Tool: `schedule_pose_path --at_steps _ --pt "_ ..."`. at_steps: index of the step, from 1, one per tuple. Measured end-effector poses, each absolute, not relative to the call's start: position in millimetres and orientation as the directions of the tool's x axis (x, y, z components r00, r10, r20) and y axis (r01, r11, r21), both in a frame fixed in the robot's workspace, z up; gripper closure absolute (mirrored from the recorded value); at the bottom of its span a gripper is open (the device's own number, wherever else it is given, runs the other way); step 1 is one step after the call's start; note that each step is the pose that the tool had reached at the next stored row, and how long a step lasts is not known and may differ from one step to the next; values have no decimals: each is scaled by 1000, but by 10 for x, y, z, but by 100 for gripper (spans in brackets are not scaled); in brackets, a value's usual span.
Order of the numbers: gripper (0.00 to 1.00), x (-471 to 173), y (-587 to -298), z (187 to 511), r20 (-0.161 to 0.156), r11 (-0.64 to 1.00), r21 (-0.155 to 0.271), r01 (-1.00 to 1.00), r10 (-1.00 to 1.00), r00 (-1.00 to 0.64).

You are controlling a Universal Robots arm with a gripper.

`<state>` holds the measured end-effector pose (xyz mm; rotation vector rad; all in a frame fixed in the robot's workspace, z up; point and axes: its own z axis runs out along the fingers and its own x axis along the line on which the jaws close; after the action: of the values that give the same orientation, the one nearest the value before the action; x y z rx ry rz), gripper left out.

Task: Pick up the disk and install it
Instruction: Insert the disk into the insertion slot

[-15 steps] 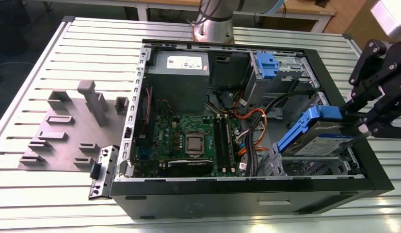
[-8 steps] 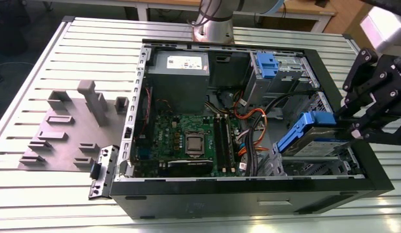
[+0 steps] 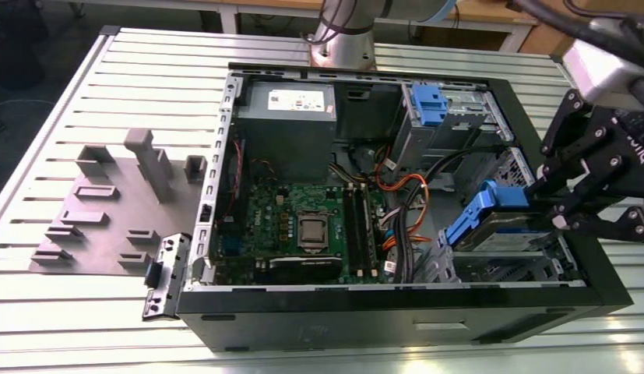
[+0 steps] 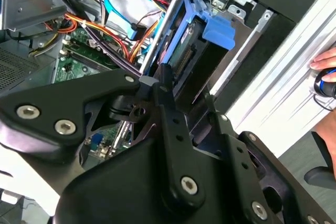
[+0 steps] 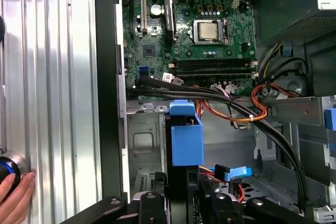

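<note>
The disk (image 3: 505, 227) is a silver-grey drive with blue rails and a blue end handle (image 3: 476, 212). It hangs tilted over the drive bay at the near corner of the open computer case (image 3: 405, 315), on the exterior view's right. My gripper (image 3: 555, 220) reaches in from that side and is shut on the disk. In the second wrist view, the black fingers (image 4: 167, 93) flank the drive body (image 4: 188, 51), with the blue handle (image 4: 218, 31) beyond them. The first wrist view has the disk (image 5: 186, 142) edge-on between the fingers (image 5: 149, 203), above the empty metal bay (image 5: 144, 145).
A second blue-handled carrier (image 3: 430, 104) sits in the far bay beside the grey power-supply box (image 3: 285, 109). Black, orange and blue cables (image 3: 399, 226) run between the motherboard (image 3: 300, 226) and the bay. A grey fixture (image 3: 114, 202) lies on the slatted table. A person's hand (image 5: 13, 198) rests near a blue-ringed button (image 5: 6, 165).
</note>
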<state>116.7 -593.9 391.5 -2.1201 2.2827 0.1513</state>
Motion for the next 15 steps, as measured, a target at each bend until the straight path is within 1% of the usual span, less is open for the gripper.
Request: schedule_pose_path --at_steps 15 --pt "65 1166 -5939 3840 -81 72 57 -996 -994 -76"
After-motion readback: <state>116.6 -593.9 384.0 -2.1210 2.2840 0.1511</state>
